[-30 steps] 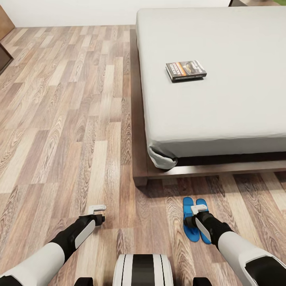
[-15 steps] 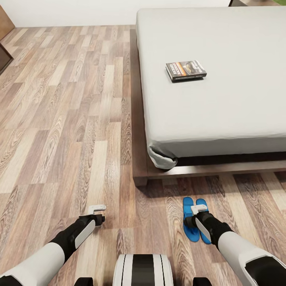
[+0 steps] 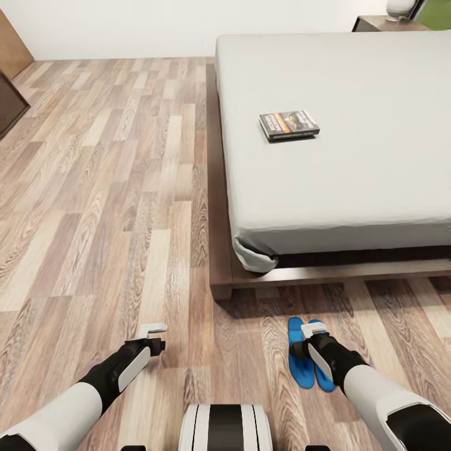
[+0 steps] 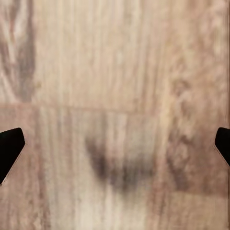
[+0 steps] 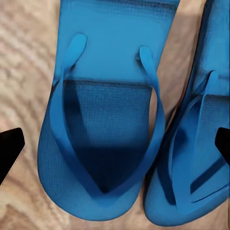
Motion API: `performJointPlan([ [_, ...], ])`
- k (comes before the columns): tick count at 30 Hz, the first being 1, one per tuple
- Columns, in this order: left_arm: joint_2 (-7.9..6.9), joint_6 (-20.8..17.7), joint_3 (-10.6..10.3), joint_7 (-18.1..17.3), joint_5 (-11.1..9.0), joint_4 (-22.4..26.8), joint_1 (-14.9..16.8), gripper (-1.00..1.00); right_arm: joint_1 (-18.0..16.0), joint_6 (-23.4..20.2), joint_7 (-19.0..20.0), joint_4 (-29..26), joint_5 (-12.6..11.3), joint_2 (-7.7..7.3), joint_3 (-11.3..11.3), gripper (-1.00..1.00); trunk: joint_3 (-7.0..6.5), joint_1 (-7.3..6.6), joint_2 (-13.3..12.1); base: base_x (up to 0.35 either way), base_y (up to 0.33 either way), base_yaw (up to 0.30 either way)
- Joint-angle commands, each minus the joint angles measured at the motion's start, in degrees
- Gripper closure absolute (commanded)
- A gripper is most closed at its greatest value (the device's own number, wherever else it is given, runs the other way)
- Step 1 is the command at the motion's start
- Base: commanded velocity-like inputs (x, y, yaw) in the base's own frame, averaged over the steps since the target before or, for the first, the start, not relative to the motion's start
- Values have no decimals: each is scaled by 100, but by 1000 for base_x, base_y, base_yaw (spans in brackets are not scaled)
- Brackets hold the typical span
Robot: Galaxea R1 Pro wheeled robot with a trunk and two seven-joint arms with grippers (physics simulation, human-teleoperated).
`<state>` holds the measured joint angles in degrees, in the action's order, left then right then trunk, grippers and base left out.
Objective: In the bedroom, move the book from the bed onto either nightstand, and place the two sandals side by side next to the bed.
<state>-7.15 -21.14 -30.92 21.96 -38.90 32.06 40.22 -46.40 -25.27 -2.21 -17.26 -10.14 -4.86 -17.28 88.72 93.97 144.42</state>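
Note:
The book (image 3: 289, 124) lies flat on the grey mattress of the bed (image 3: 351, 188), near its left side. Two blue sandals lie side by side on the wood floor in front of the bed's foot corner: one (image 3: 299, 361) in plain sight, the other (image 3: 326, 380) partly under my right forearm. My right gripper (image 3: 313, 327) hangs open just above them; in the right wrist view its fingertips stand wide apart (image 5: 115, 148) over one sandal (image 5: 108, 96), with the second sandal (image 5: 201, 158) beside it. My left gripper (image 3: 153, 327) is open over bare floor (image 4: 115, 148).
A dark nightstand (image 3: 376, 23) stands past the bed's far corner, with a white thing on it. Dark brown furniture (image 3: 9, 103) lines the room's left edge. The bed frame's wooden ledge (image 3: 219, 275) juts out at floor level. Wood floor (image 3: 113, 188) spreads left of the bed.
The whole picture has shifted down a little, so the camera has tilted up and the nightstand shows. Both arms and the sandals keep their places.

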Motion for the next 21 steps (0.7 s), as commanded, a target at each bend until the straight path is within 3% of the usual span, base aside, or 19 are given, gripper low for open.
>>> performJointPlan([
  [1,-10,-13,-48,54,-57,13,4,-100,-1,-31,-22,-13,-58,-6,-48,-100,-19,-3,0,0,0,0],
  [21,-9,-13,-20,54,-57,13,4,-100,-1,-22,35,-14,-59,-6,-46,-100,-462,-55,-27,0,0,0],
])
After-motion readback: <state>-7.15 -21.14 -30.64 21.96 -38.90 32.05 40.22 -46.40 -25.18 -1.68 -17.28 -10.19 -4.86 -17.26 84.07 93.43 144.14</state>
